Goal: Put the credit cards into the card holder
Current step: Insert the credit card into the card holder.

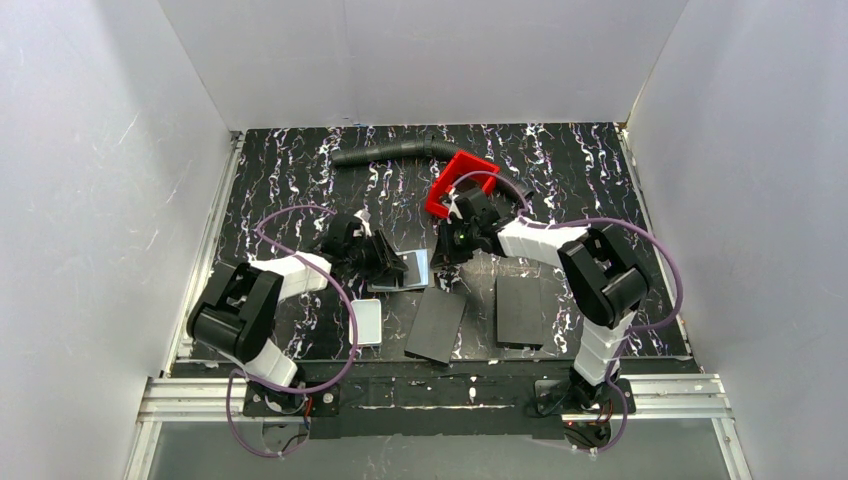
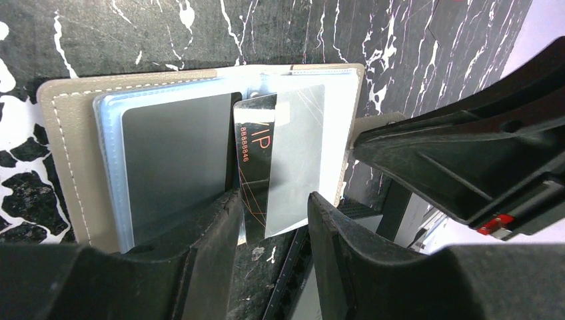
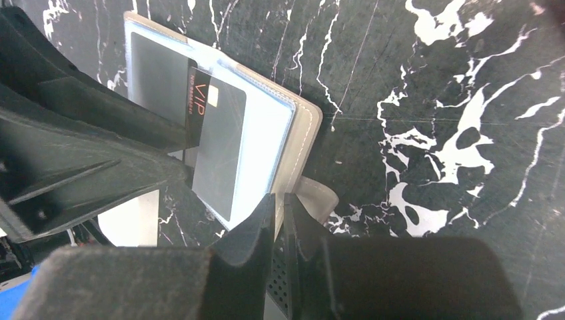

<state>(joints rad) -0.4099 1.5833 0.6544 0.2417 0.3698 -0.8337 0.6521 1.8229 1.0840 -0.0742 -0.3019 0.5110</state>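
The card holder (image 1: 408, 268) lies open on the marbled table, its beige cover (image 2: 66, 153) outside and its clear blue-edged sleeves inside. A grey credit card (image 2: 286, 153) printed VIP stands partly inside a sleeve, its printed long side sticking out. My left gripper (image 2: 274, 200) is part open at the card's lower end. My right gripper (image 3: 278, 200) has its jaws a sliver apart with the edge of the cover (image 3: 306, 133) pinched between them, beside the clasp tab (image 3: 316, 193). From above, the left gripper (image 1: 385, 262) and right gripper (image 1: 447, 255) flank the holder.
Two flat black panels (image 1: 437, 325) (image 1: 520, 310) lie near the front, with a white rounded box (image 1: 366, 322) to their left. A red tray (image 1: 460, 180) and a black hose (image 1: 395, 152) sit at the back. White walls enclose the table.
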